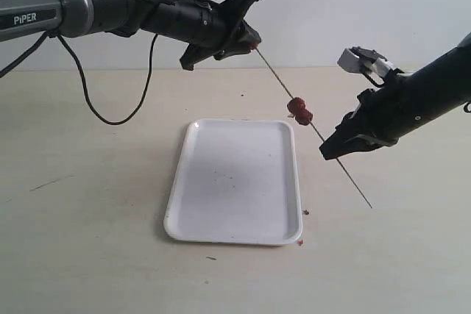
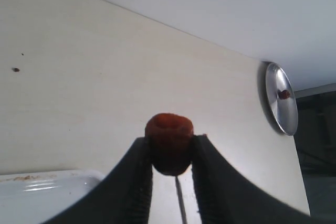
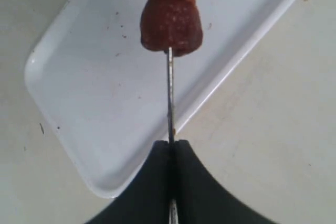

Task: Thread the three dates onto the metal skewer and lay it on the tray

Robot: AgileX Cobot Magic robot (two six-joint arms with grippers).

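The metal skewer (image 1: 276,81) slants in the air beside the white tray (image 1: 221,182). My right gripper (image 1: 329,151) is shut on its lower part, and the rod (image 3: 170,93) runs out between the closed jaws (image 3: 170,144). Two dates (image 1: 299,110) sit threaded mid-rod, seen above the tray (image 3: 89,93) as dates (image 3: 170,22). My left gripper (image 1: 250,40) is shut on a third date (image 2: 169,142) at the skewer's upper end. The rod (image 2: 180,198) meets that date's underside; how deep it goes is hidden.
A round silver dish (image 2: 281,106) holding a small reddish bit lies at the table's edge. Small crumbs (image 1: 303,212) dot the tabletop by the tray's near right corner. A black cable (image 1: 110,115) loops down from the left arm and back up to it.
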